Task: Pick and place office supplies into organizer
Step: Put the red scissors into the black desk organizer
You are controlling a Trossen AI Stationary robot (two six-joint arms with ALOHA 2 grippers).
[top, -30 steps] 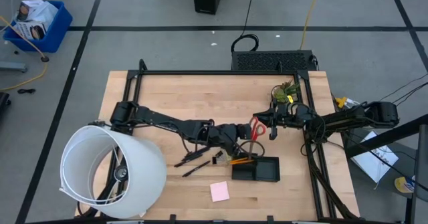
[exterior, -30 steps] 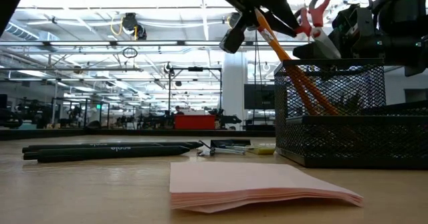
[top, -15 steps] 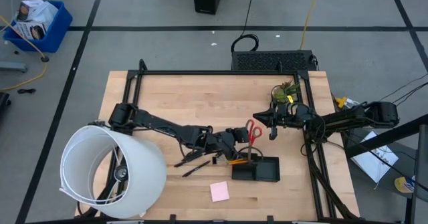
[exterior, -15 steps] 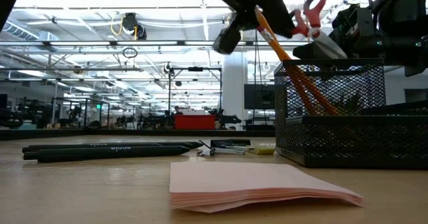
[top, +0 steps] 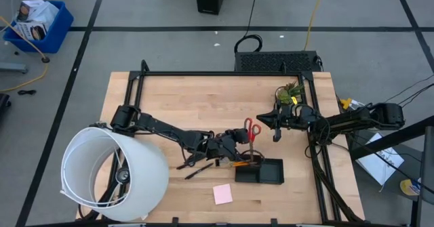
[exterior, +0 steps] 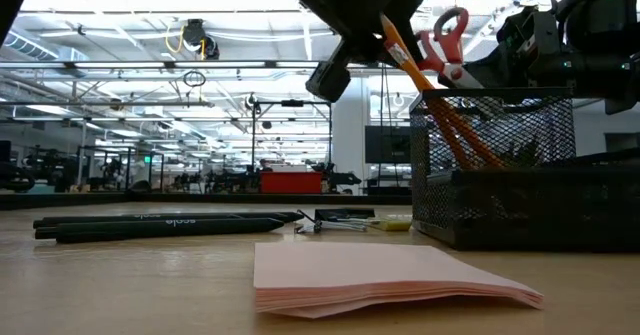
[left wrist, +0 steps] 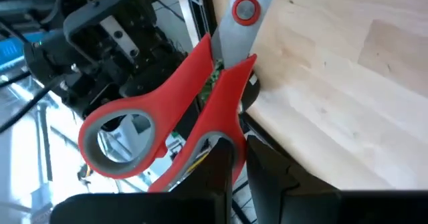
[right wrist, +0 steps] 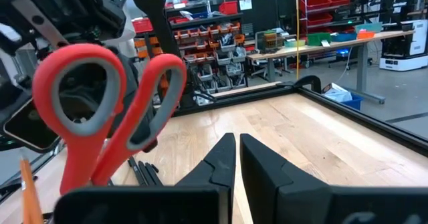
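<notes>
The red-handled scissors [top: 250, 129] are held with their blades dipping into the tall mesh cup of the black organizer [top: 266, 172]. My left gripper [top: 237, 139] is shut on them, reaching in from the table's left. In the low view the red handles tilt above the cup rim of the organizer [exterior: 500, 175]. An orange pencil [exterior: 440, 105] leans inside the cup. My right gripper [top: 274, 127] is shut and holds nothing, just to the right of the scissors. Black pens [top: 193, 164], small clips [top: 218, 160] and the pink pad [top: 222, 194] lie on the table. My left gripper holds the scissors by one red handle loop [left wrist: 200, 150], pinched between its two fingers [left wrist: 224, 174]. The fingers come roughly level from the table's left. The scissors are tilted, with the blades pointing down into the cup.
A large white lampshade-like cylinder [top: 112, 173] fills the near left corner. A small potted plant [top: 288, 91] stands at the far right. A black frame [top: 217, 73] runs round the table's far part. Bare wood lies far of the arms.
My left gripper has carried the scissors toward the table's left, away from my right gripper, and somewhat down. The red handles now sit lower and tilt more above the mesh cup.
</notes>
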